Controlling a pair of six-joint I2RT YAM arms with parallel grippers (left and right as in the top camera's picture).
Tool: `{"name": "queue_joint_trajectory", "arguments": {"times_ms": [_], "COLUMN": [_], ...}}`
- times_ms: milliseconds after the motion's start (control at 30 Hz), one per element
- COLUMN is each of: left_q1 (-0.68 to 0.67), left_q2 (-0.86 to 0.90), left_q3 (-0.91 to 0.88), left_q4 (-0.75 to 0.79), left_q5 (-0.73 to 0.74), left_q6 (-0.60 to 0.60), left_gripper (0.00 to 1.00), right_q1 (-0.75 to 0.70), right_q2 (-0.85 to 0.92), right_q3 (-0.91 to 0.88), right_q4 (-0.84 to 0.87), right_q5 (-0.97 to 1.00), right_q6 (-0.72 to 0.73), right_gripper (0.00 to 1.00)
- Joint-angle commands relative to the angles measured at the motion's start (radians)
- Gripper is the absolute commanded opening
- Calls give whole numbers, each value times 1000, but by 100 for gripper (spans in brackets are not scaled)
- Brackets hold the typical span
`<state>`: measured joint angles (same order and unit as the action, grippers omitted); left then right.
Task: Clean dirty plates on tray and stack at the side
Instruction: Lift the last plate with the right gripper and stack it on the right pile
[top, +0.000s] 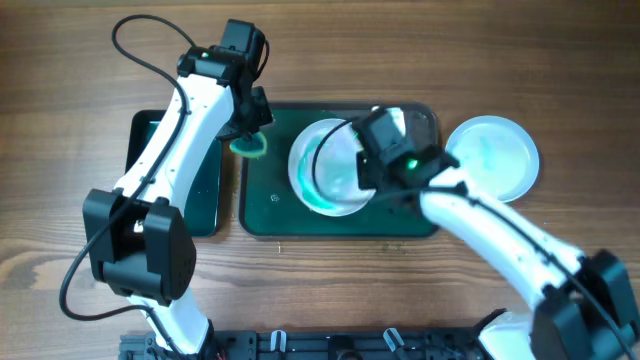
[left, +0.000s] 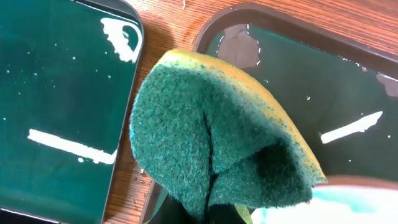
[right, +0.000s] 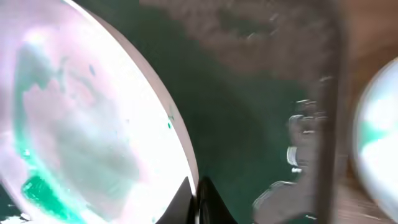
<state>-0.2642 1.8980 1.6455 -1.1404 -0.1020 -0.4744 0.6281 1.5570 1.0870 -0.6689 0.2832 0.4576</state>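
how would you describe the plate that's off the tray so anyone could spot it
Find the dark green tray mid-table. Just past its right end, on the table, lies a round white plate. Unlike the tray plate, which the right hand grips by the rim, no hand touches it.

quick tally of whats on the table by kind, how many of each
white plates: 2 (one on a green tray, one off it)
trays: 2 (both green)
sponge: 1
total: 5
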Motion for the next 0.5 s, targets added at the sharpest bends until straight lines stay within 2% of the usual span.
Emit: {"name": "queue_joint_trajectory", "arguments": {"times_ms": [0,67,167,333,467], "left_q1": [0,0,0,0,0], "left_q2": [-7,-7,-7,-7,-7], "left_q3": [17,17,17,17,17], "left_q4": [14,18,17,12,12], "left_q5": [16,16,16,16,16], "left_q6": [23,22,22,22,22], "left_gripper": [4,4,4,4,4], "right_q1": [127,244,349,420,426], "right_q2": [-64,-66,-66,-66,-66], "right_q3": [9,9,9,9,8], "right_q4": [-44,-80,-79,43,145], "right_q5": [499,787,1036,1203,1235], "right_q6": [-12,-13,-46,-277,-301], "right_gripper": [4,4,4,4,4]}}
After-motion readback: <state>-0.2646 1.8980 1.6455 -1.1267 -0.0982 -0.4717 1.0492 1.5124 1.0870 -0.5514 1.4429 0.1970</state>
